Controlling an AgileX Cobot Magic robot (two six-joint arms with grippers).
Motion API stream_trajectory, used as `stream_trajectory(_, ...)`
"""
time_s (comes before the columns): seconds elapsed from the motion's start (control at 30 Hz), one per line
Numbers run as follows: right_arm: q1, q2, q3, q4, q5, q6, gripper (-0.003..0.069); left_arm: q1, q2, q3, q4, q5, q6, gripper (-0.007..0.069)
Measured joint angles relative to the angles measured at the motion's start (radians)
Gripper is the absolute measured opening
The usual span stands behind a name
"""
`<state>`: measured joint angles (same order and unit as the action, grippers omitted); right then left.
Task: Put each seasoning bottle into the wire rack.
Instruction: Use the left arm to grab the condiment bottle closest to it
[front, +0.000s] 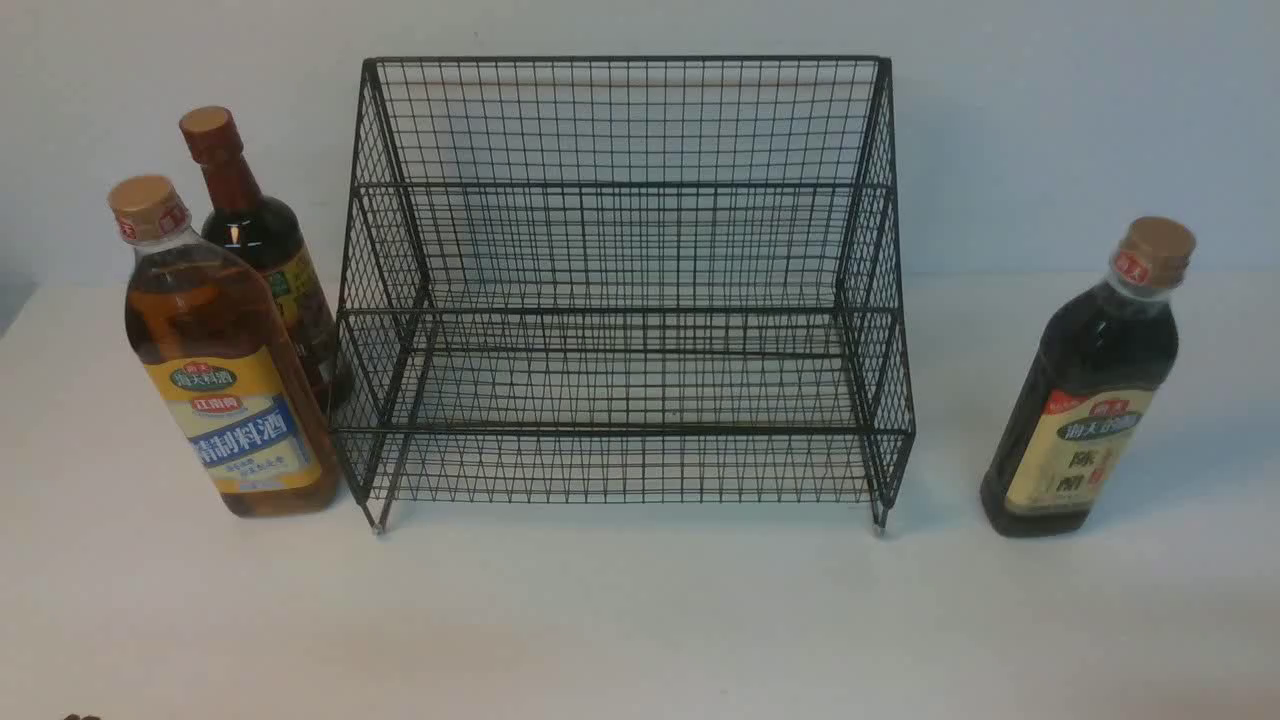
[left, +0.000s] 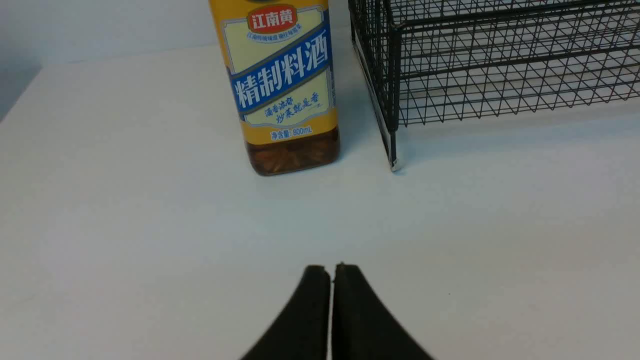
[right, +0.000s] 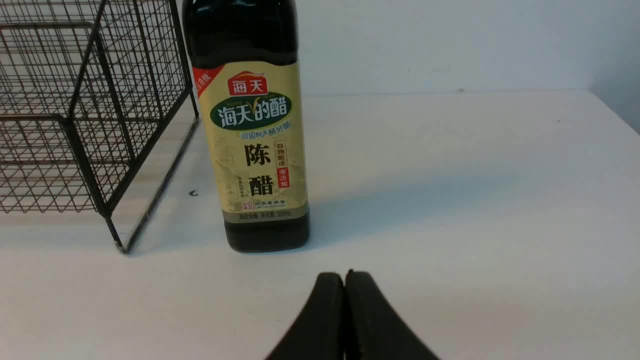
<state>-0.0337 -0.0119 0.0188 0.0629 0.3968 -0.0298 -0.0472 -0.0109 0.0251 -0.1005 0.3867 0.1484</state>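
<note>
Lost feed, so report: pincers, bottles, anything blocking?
Shut, empty: left pincer, right pincer. Outside wire rack, upright: amber bottle, slim brown bottle on its left, black bottle on its right. Rack empty, nothing blocking.

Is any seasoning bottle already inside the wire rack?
No: the wire rack holds nothing; the amber bottle and brown bottle stand at its left, the black bottle at its right.

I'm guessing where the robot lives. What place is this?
Probably a test bench, not a real kitchen: plain white table, blank wall, a wire rack flanked by an amber bottle and a near-black bottle.
</note>
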Motion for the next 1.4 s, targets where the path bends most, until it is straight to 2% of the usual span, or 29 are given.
stream_trajectory(0.9,0.0,0.0,0.0,0.0,0.0,0.0,-0.0017,0.0,0.0,0.001,0.0,-0.006,0.001,-0.0005)
stream_trajectory(1.0,0.0,0.0,0.0,0.0,0.0,0.0,-0.0017,0.0,0.0,0.005,-0.036,-0.067,-0.008,-0.0005)
stream_trajectory(1.07,0.0,0.0,0.0,0.0,0.0,0.0,-0.0017,0.0,0.0,0.005,-0.138,-0.165,-0.043,-0.0005)
stream_trajectory(1.1,0.0,0.0,0.0,0.0,0.0,0.0,-0.0017,0.0,0.0,0.005,-0.146,-0.174,-0.049,-0.0005)
stream_trajectory(1.23,0.0,0.0,0.0,0.0,0.0,0.0,-0.0017,0.0,0.0,0.005,-0.329,-0.349,-0.09,-0.0005)
stream_trajectory(1.4,0.0,0.0,0.0,0.0,-0.001,0.012,-0.0017,0.0,0.0,0.005,-0.425,-0.581,-0.094,-0.0005)
